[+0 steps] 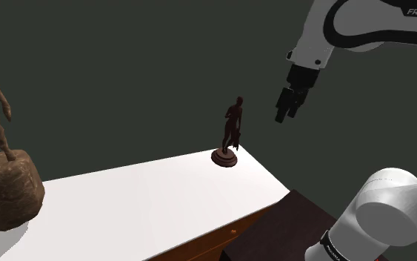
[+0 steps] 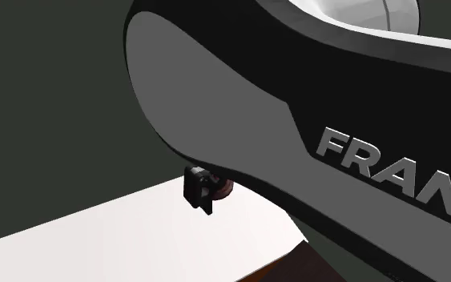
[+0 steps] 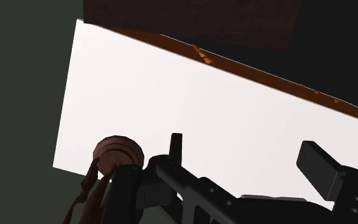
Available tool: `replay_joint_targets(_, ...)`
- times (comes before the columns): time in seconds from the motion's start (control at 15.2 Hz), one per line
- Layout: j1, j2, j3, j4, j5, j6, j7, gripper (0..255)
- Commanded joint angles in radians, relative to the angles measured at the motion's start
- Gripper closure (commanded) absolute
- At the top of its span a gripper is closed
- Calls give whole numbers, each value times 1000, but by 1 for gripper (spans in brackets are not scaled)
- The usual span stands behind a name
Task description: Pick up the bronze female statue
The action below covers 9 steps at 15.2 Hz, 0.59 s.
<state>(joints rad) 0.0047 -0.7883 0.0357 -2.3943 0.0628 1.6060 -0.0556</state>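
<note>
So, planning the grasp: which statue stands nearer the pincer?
The slim dark figure at the corner of the table; the bulky brown one stands far off.

Looming arm (image 2: 239, 104) — claw (image 2: 202, 196) against white tabletop (image 2: 119, 240)

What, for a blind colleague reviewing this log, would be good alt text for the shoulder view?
A dark brown statue stands upright on its round base near the far corner of a white table, with the end effector hovering in the air toward the view's right, not touching it. A larger brown sculpture sits at the left edge.
</note>
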Motion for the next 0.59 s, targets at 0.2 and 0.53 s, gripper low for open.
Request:
replay_joint_targets(0.2, -7, 5, -57, -74, -27, 111, -89, 0)
replay_joint_targets(0.53, -16, 60, -157, -162, -63, 308, -241, 0)
